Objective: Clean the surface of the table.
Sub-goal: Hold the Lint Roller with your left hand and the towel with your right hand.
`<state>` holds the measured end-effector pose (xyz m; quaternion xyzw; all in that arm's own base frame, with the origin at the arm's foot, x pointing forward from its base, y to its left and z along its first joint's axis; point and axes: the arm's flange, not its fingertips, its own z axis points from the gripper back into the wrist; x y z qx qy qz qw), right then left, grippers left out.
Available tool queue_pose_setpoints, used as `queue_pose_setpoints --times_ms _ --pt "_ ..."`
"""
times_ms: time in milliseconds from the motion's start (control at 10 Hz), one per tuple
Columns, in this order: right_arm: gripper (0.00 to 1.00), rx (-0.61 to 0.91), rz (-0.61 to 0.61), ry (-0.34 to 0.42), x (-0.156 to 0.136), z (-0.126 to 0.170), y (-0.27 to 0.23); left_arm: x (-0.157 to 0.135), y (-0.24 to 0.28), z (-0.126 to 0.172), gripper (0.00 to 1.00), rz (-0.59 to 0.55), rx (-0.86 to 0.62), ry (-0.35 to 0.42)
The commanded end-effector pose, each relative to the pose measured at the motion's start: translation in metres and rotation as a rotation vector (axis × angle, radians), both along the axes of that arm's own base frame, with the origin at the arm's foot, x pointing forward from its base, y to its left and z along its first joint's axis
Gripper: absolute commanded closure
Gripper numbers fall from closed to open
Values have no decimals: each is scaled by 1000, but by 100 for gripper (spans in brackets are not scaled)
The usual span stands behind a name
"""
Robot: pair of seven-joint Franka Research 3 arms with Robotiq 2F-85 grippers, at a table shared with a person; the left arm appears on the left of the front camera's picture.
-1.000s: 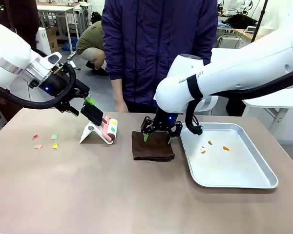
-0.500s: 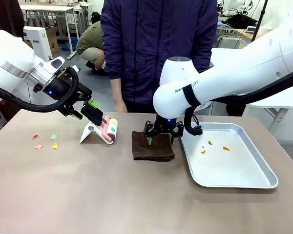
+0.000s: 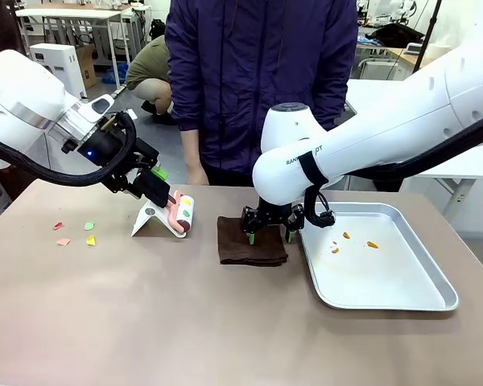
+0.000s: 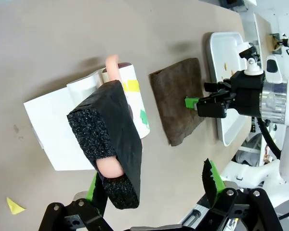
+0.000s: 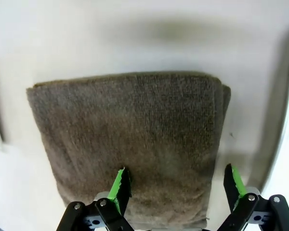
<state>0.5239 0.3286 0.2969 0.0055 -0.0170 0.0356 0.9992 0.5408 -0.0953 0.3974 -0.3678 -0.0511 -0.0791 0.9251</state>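
Two white arms work over the wide, brownish-tan matte bench, which fills the foreground and carries everything else. Reaching in from the left, the left tool sits at the handle end of a lint roller with a white sticky roll and a pink handle, propped on a folded white stand. A black foam block wraps the pink handle. In the left wrist view that block lies between the two green-padded fingers, close to one and well apart from the other, so the tool is spread wide and grips nothing. Small yellow and green scraps cling to the roll.

The right tool points straight down at a dark brown folded cloth. The cloth lies just beside the left rim of a shiny rectangular silver metal tray. This tool is released too. In the right wrist view its green pads stand apart, one above the fabric and the other at the cloth's edge beside the tray. I cannot tell whether the tips touch the fabric.

A few orange crumbs lie in the tray. Several small paper scraps, pink, green and yellow, lie on the bench's left part, well apart from the roller. A person in a dark blue jacket stands at the far edge, one hand hanging just above it.
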Motion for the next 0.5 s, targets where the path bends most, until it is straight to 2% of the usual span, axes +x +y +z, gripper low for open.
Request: queue_pose_setpoints --times_ms 0,400 --pt "0 13 -67 -70 4 2 3 2 -1 0 0 22 22 11" --pt "0 51 -82 -82 5 3 4 1 -2 -1 0 35 21 6"
